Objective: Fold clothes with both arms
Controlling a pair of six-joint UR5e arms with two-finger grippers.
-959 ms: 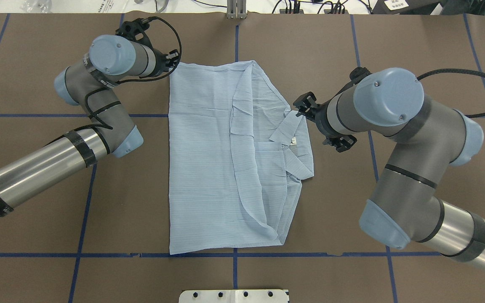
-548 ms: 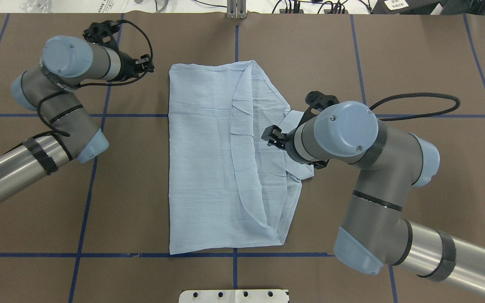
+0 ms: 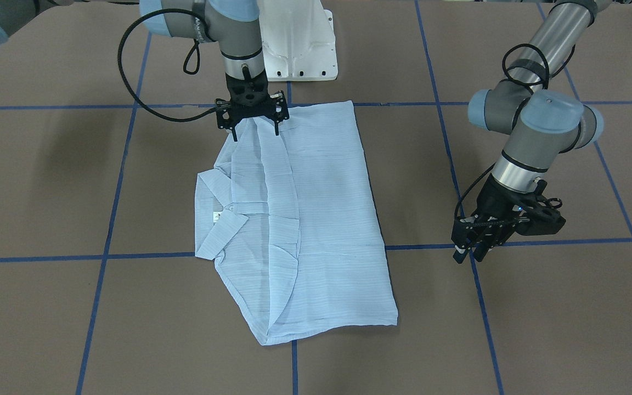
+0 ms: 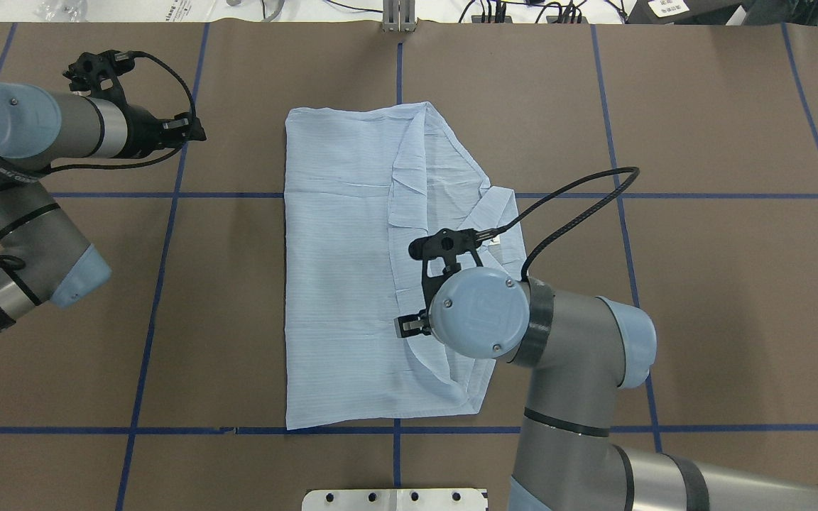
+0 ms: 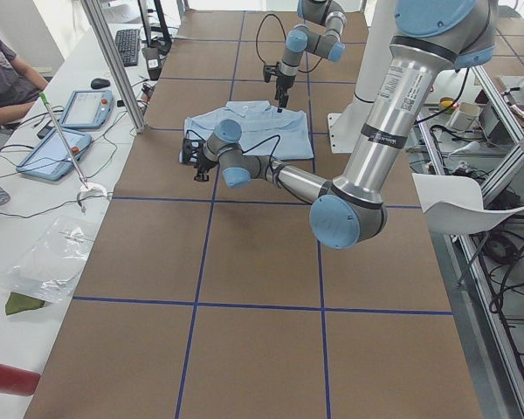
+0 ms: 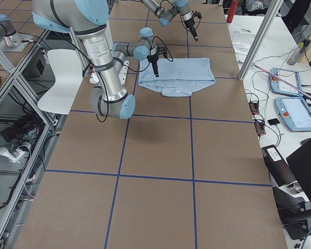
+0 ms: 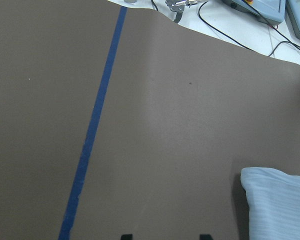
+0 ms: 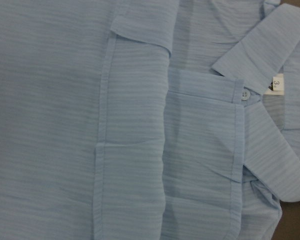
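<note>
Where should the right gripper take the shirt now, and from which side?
Likely the free flap edge along the middle of the shirt, from above on the collar side, where the open right gripper hovers. That edge lies loose on top, while the opposite side looks folded shut.

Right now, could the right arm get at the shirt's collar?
Probably yes: the right gripper hangs open above the shirt, the collar lies uncovered close by, and the left gripper is off to the side.
</note>
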